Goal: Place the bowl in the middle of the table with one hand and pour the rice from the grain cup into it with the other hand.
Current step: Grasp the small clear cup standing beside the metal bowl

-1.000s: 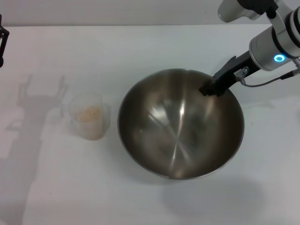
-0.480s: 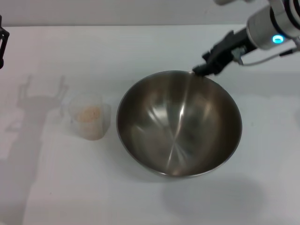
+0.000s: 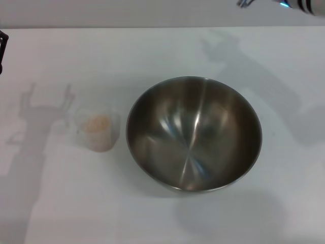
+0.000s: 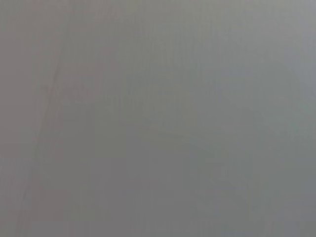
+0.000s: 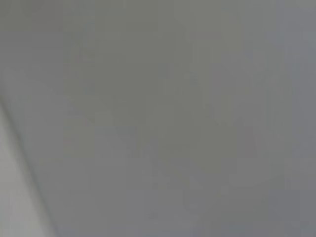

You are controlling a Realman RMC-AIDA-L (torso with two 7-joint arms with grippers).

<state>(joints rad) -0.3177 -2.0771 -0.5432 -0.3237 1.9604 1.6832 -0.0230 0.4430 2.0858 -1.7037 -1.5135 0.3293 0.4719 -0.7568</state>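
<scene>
Got the bowl (image 3: pixel 193 134) upright mid-counter, a touch right of centre, mouth up, brushed grey inside streaked with glare. Resting flat on the counter (image 3: pixel 152 51), both arms well apart from it. Got the grain cup (image 3: pixel 96 128) just left of the bowl, upright, near its rim but not touching, with a strip of white counter between. Holding the rice (image 3: pixel 96 123) as a pale beige patch inside, seen through the open top; can't judge fill level. Maybe a handle bump on the cup's left side, too faint to call. On left tool (image 3: pixel 2 51), only a black edge poking in at the left border, well apart from the cup and farther back; can't tell wide, narrow or holding. On right arm (image 3: pixel 304 4), just a sliver at the far-right corner, well clear of the bowl; right tool outside the head view, so can't tell its state either. Seeing a forked shadow (image 3: pixel 43 109) on the counter left of the cup, an arm-shaped shadow (image 3: pixel 238 61) far-right of the bowl, plus the bowl's own soft shadow on its near-right side. Getting nothing usable from either wrist view: flat grey in both, with a paler band along one edge of the right one.
</scene>
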